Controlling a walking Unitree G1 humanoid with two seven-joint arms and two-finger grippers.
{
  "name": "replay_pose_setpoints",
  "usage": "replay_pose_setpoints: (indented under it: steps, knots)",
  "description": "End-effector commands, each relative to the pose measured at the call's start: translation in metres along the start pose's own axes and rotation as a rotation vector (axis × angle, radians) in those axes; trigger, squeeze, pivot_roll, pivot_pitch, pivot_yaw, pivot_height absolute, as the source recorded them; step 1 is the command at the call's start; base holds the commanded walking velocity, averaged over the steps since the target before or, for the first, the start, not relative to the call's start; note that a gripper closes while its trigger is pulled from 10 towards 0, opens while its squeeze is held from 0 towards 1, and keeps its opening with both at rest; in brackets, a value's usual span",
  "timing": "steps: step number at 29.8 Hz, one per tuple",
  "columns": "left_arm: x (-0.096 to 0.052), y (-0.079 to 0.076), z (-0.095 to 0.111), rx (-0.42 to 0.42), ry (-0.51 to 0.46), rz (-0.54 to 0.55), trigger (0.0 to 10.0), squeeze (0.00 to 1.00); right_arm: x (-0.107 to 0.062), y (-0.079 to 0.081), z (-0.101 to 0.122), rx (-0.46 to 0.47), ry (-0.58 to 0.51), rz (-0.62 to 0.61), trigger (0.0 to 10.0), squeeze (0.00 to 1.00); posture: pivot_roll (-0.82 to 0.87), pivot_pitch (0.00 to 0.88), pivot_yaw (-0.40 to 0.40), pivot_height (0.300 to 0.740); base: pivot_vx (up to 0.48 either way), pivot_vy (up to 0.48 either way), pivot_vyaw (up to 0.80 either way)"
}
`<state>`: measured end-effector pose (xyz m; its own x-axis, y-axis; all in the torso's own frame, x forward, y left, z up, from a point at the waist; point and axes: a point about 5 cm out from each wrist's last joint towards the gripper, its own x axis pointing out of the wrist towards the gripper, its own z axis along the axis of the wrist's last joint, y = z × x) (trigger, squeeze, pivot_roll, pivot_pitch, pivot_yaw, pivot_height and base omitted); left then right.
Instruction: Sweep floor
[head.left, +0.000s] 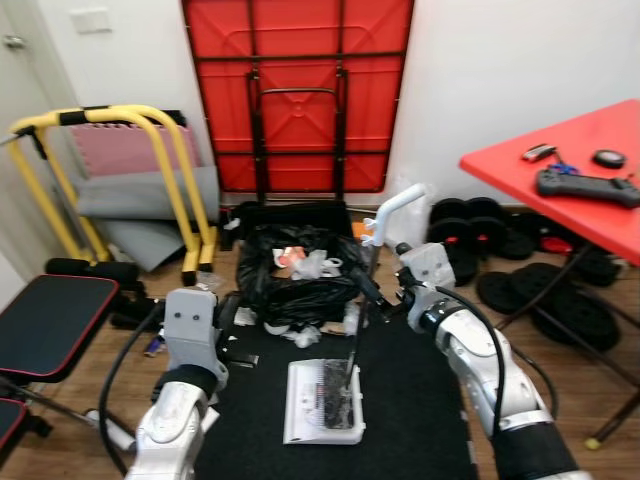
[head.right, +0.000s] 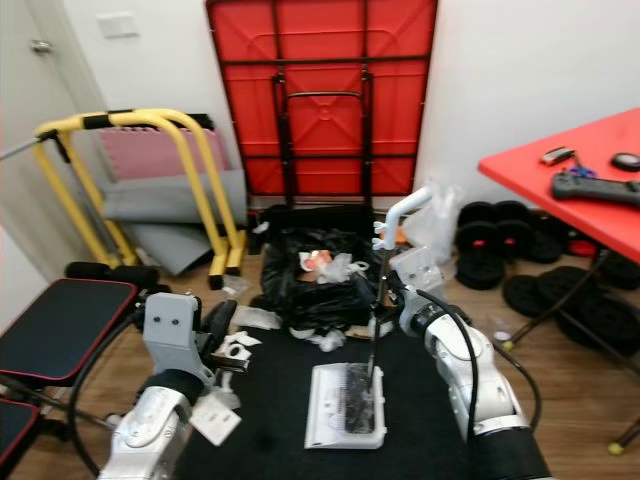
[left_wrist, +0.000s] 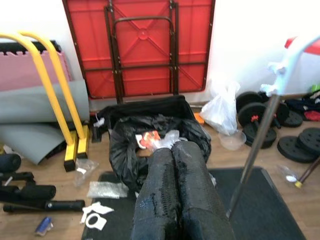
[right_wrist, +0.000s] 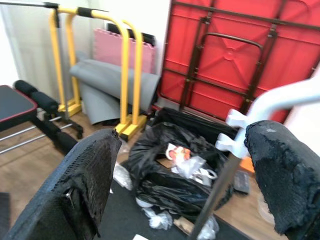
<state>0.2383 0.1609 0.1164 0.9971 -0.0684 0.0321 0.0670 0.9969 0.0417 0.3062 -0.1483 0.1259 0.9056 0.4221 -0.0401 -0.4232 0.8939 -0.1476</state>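
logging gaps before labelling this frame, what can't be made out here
- Right gripper at the dustpan handle: its arm hides whether the jaws touch it.
- Bin bag: contents under the top wrappers, hidden by folds.
- Small items on red table: too small to identify.

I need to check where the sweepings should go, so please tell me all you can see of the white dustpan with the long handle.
The white plastic dustpan with the long handle lies flat on the black floor mat, just before the open black rubbish bag. Dark debris sits inside its ribbed tray. A thin dark metal pole rises from it, nearly upright, and ends in a curved white grip. The right gripper is at the pole, its jaws apart in the right wrist view.
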Motion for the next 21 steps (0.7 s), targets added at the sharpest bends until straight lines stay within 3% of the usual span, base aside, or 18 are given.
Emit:
replay_pose_setpoints:
  steps: [1,21]
  knots:
    - [-0.0003,0.0018,-0.0017,0.002,0.004,0.014,10.0,0.0,0.0002,0.0034,0.0025,-0.007,-0.021,0.03,10.0,0.0,-0.13,0.0,-0.035,0.74,0.304,0.0,0.8]
    - [0.0,0.0012,0.0002,-0.003,-0.006,0.006,10.0,0.0,-0.0006,0.0023,0.0041,-0.019,-0.031,0.027,10.0,0.0,-0.14,0.0,-0.035,0.74,0.328,0.0,0.0]
